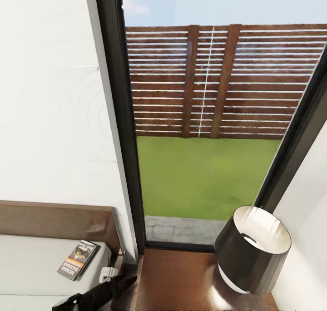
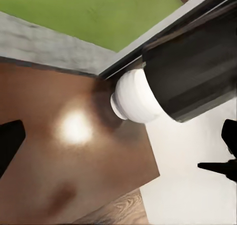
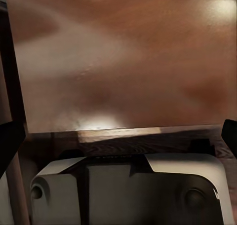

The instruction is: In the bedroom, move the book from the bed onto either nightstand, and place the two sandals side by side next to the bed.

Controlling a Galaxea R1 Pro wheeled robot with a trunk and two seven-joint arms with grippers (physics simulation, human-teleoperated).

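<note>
A: Head camera looks down into the corner of the bedroom, and the book (image 1: 78, 259) lies flat on the bed (image 1: 32, 261), up at the mattress corner just below the brown headboard (image 1: 54, 220).

B: Cover up, orange band and white lettering showing. Nothing is touching it.

A: Right of the bed, across a narrow gap, sits the nightstand (image 1: 181, 279), glossy brown top catching the light. A lamp (image 1: 252, 252) with a dark shade and a white base stands on its right side, shade tilted in this view.

B: Behind it, a tall black-framed window (image 1: 116, 120), green lawn (image 1: 204, 175) and a slatted brown fence (image 1: 222, 81) outside.

A: A black arm (image 1: 97, 295) pokes in at the bottom of the head view, between bed and nightstand, near the book but apart from it.

B: Left wrist camera now: the left claw (image 2: 118, 151) hangs over the nightstand top, dark fingertips (image 2: 9, 146) at both edges of the frame, far apart. Spread wide, nothing between them. The lamp's white base is just ahead.

A: And the right claw (image 3: 118, 136)?

B: Also spread, fingertips (image 3: 10, 141) at the two frame edges, nothing pinched. It looks at the nightstand's glossy top, with a strip of wood floor (image 3: 128, 141) and a pale part of the robot's body (image 3: 128, 190) below it.

A: So the book is on the bed, nightstand top bare apart from the lamp.
</note>
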